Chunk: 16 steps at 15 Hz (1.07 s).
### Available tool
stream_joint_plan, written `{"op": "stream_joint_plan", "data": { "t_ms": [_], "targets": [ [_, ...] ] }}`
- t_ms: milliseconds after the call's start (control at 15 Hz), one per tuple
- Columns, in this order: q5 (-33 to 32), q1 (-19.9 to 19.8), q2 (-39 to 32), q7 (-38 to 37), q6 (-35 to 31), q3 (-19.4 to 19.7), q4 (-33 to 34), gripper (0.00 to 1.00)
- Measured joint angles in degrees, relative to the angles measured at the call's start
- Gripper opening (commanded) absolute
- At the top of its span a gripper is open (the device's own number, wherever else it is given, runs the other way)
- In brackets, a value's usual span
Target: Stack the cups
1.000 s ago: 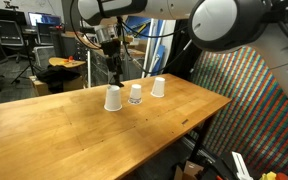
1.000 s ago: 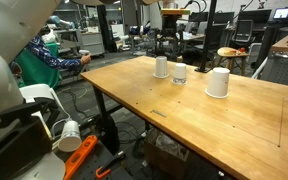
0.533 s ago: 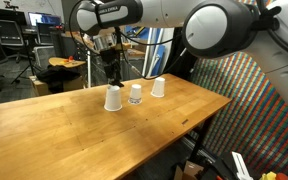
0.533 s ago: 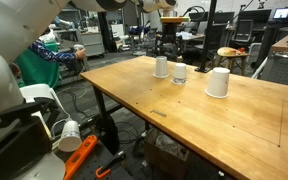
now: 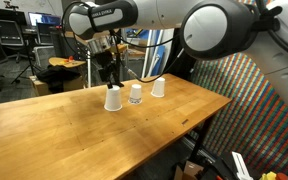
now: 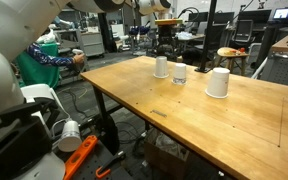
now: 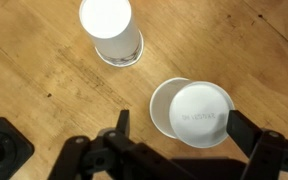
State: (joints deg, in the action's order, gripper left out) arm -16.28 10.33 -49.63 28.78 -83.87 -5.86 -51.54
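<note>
The gripper [image 7: 181,122], spread wide and empty, hovers at lower centre above an upside-down white cup [image 7: 199,112], probably to grasp it.

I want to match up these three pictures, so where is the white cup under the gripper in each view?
In an exterior view: the white cup is leftmost in the row, below the gripper.
In an exterior view: it is rightmost in the row, nearest the camera.
Wrist view: lower right, bottom up, between the open fingers.
Shared landmark: the middle cup right beside it.
</note>
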Motion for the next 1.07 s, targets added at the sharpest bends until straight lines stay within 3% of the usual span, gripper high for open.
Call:
{"op": "stream_joint_plan", "data": {
  "t_ms": [533,1067],
  "targets": [
    [0.00,-1.34,-0.90,-1.62,0.00,0.40,-0.83,1.00],
    [-0.20,1.82,1.83,-3.66,-0.14,0.35,-2.62,1.00]
  ]
}}
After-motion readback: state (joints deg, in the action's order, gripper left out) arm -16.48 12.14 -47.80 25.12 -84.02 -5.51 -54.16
